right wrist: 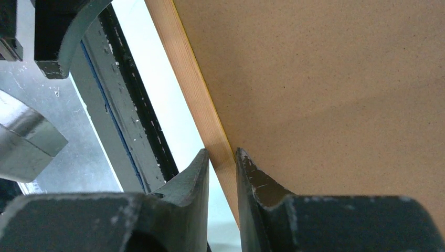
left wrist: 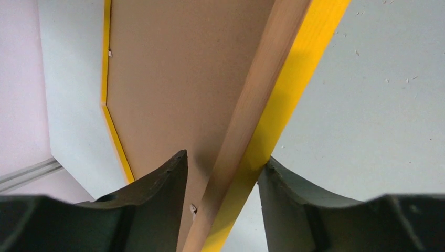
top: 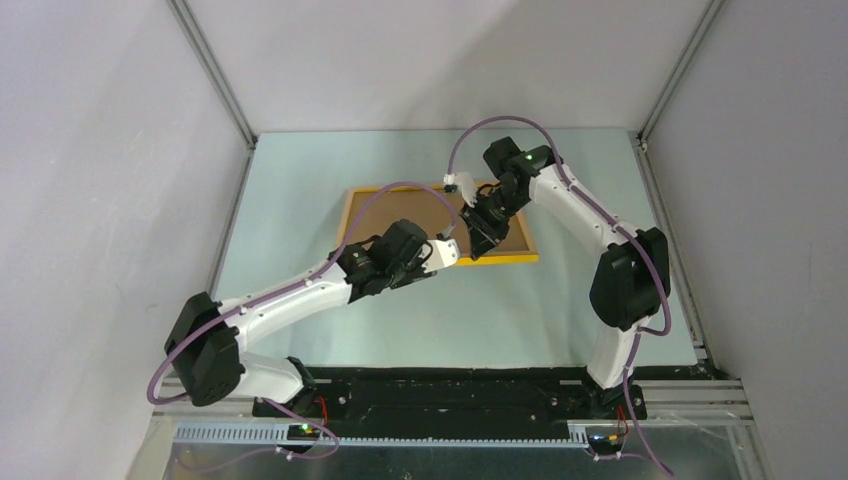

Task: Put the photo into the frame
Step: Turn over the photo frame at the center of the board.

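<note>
My right gripper is clenched on the near rail of the frame. My left gripper straddles that same rail, released, jaws apart. The frame is tilted up mid-counter, brown backing board uppermost.

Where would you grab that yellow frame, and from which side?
Its thin near rail, from above on the arms' side, one finger inside and one outside. The frame is tilted up, back uppermost, too wide to span; the right gripper pinches that rail, the left gripper straddles it.
</note>
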Motion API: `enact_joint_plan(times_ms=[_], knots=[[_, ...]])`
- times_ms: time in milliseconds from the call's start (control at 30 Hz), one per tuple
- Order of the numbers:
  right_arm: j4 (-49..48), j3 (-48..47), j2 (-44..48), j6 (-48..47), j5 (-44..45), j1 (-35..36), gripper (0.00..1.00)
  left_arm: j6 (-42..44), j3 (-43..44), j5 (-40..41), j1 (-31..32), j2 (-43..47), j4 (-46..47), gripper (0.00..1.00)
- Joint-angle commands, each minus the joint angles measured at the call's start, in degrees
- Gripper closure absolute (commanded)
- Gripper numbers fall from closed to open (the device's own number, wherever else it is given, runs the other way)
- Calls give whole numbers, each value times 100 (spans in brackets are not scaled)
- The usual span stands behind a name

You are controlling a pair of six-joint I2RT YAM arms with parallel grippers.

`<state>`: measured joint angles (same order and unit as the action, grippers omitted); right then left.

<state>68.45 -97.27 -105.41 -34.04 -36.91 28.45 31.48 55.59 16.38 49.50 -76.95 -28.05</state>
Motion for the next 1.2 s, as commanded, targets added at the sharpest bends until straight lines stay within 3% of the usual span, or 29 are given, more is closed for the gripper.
enact_joint_plan(times_ms=[0,133,200,267,367,400,800,1167], knots=[[292,-345,52,271,-378,-86,100,-63,246,131,26,-31,238,49],[321,-407,34,338,-452,-131,100,-49,273,157,41,-20,236,61],[297,-427,58,384,-448,-156,95,-20,295,174,39,-3,232,70],[266,-424,116,439,-403,-174,90,27,303,210,34,11,230,79],[202,-467,239,510,-274,-211,72,90,341,265,34,4,235,96],[180,-481,310,560,-208,-218,69,97,356,280,34,4,232,98],[-492,-184,1677,682,608,-354,38,481,523,422,38,331,187,100],[-1521,1158,3079,498,1516,94,23,542,747,277,34,736,48,100]])
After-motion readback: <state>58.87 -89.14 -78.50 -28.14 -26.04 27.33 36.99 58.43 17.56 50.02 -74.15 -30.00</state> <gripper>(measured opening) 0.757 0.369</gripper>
